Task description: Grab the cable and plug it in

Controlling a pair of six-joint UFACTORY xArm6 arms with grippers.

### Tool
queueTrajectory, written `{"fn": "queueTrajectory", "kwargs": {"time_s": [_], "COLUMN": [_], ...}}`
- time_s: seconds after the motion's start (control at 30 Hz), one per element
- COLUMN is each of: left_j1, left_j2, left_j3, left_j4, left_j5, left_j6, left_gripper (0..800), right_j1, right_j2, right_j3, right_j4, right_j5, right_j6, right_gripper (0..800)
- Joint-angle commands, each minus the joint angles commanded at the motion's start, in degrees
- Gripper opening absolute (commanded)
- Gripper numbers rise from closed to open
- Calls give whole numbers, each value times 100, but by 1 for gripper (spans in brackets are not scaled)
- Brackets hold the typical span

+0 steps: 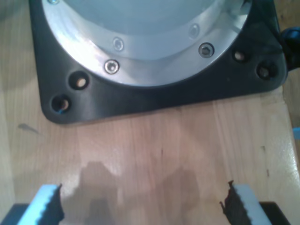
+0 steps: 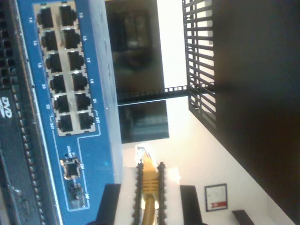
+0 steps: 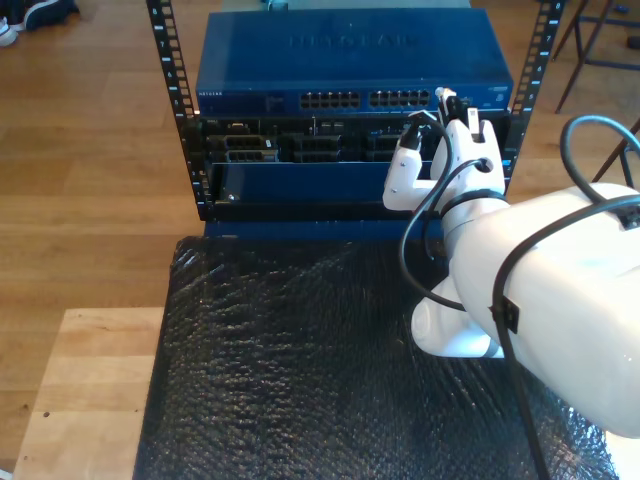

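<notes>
While my second gripper (image 2: 149, 187) already pinches the thin yellow network cable (image 2: 149, 180), its clear plug ahead of the jaws near the blue port-lined switch (image 2: 77, 70), plugging in remains; my first gripper (image 1: 140, 204) hangs spread, empty.

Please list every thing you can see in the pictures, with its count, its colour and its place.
cable: one, yellow with a clear plug at its tip, held between the pads of my second tool, beside the switch's ports.
network switch: one, blue, top of the rack, ports facing the arm.
rack: one, black posts, far end of the exterior view.
lower rack units: dark, under the switch; their count is unclear.
mat: one, black, bubbled, in front of the rack.
wooden surface: light brown, under my first tool.
base plate: one, black with a silver ring, beyond my first tool.
first tool: open.
second tool: shut on the cable.
</notes>
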Motion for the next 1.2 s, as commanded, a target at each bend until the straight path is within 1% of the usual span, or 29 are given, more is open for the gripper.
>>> {"fn": "queueTrajectory", "kwargs": {"time_s": [0.37,1.03,1.2], "left_j1": [0,0,0], "left_j2": [0,0,0], "left_j3": [0,0,0], "left_j4": [0,0,0], "left_j5": [0,0,0], "left_j6": [0,0,0], "left_gripper": [800,800,800], "right_j1": [141,246,264], "right_j2": [193,554,651], "right_j3": [-97,-642,-800], "right_j4": [308,387,624], "right_j5": [-18,0,9], "right_j6": [-237,-202,-211], "right_gripper": [0,0,0]}}
